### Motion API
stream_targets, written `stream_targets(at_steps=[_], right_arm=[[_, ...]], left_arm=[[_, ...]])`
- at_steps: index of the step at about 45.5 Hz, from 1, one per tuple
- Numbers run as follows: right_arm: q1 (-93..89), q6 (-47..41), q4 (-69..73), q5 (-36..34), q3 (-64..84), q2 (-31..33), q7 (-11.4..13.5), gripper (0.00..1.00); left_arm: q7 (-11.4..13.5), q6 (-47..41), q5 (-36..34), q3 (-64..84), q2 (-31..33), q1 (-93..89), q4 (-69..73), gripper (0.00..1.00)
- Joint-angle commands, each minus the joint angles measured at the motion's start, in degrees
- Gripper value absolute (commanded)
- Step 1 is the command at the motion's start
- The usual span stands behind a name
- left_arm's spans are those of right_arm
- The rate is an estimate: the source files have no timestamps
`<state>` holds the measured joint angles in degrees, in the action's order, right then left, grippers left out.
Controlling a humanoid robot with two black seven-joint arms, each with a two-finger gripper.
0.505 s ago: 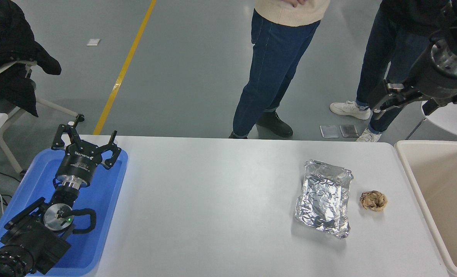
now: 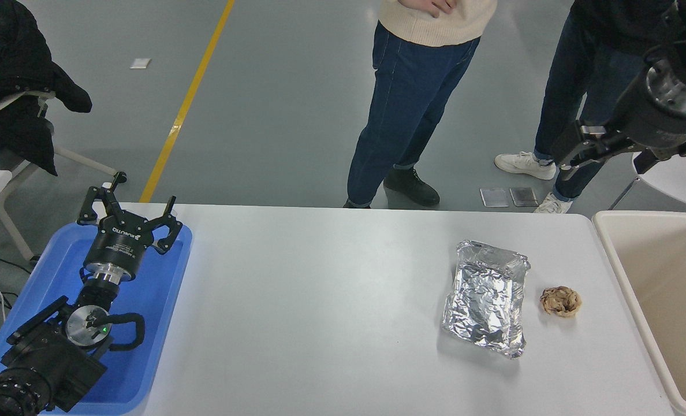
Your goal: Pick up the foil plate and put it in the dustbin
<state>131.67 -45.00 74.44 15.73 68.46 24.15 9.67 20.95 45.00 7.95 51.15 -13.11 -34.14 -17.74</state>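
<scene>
1. Foil plate (image 2: 486, 297) flat on the white counter (image 2: 320, 300), right of centre.
2. Brown paper wad (image 2: 560, 301) just beside it, between plate and dustbin (image 2: 611, 254) at the right edge.
3. Left hand (image 2: 129, 208) spread, parked over the blue tray (image 2: 164, 289).
4. Right hand (image 2: 571, 155) raised beyond the far edge; spread.
5. 2 people standing behind the counter.

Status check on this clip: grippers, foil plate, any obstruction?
Left gripper open, parked over blue tray. Right gripper raised at upper right, empty. Foil plate on table, untouched; brown wad lies toward dustbin.
</scene>
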Motion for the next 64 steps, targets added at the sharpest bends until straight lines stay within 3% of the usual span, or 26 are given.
stream_targets(at_steps=[1,57,64], right_arm=[[-0.5,0.0,0.0,0.0,0.0,-0.2,0.0,1.0],[-17.9,0.0,-1.5,-2.9,-7.1,2.1,0.0,1.0],[-21.0,0.0,-1.9,-10.7,-5.7,2.2,0.1,1.0]], left_arm=[[0.0,0.0,0.0,0.0,0.0,0.0,0.0,1.0],[0.1,0.0,0.0,0.0,0.0,0.0,0.0,1.0],[0.1,0.0,0.0,0.0,0.0,0.0,0.0,1.0]])
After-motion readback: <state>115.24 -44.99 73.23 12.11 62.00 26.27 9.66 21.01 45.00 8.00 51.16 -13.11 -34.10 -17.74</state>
